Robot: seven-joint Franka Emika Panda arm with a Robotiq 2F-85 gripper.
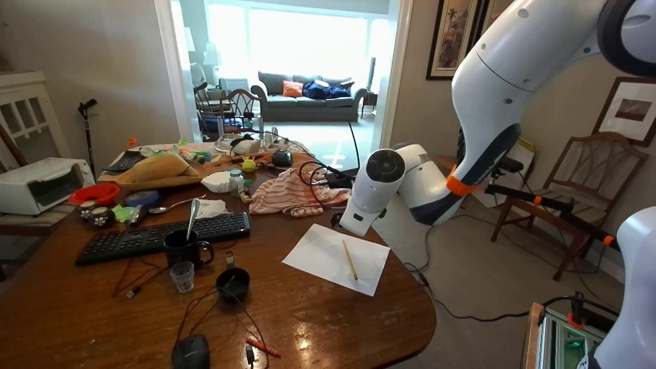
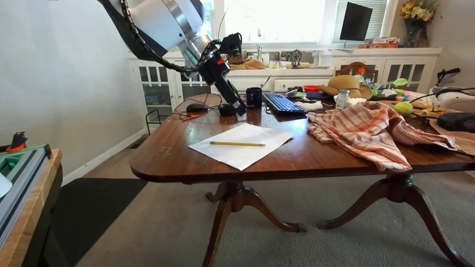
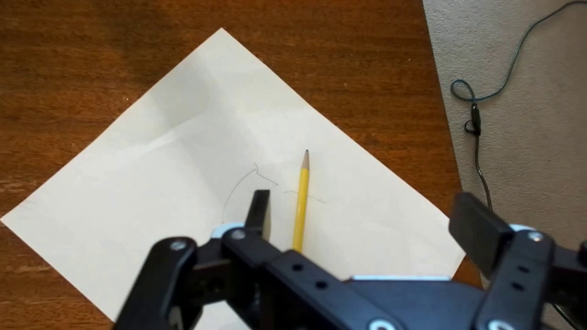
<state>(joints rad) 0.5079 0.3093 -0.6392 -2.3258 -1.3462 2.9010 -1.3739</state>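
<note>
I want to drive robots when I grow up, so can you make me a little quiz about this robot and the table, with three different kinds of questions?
1. True or false: the gripper is holding the pencil.

2. Pick one. The pencil lies on:
A) a keyboard
B) a sheet of paper
C) a striped cloth

3. Look at the wrist view. What marks can you see on the paper?

Key:
1. False: the gripper is open and holds nothing.
2. B.
3. Thin lines, like a bit of drawing.
</note>
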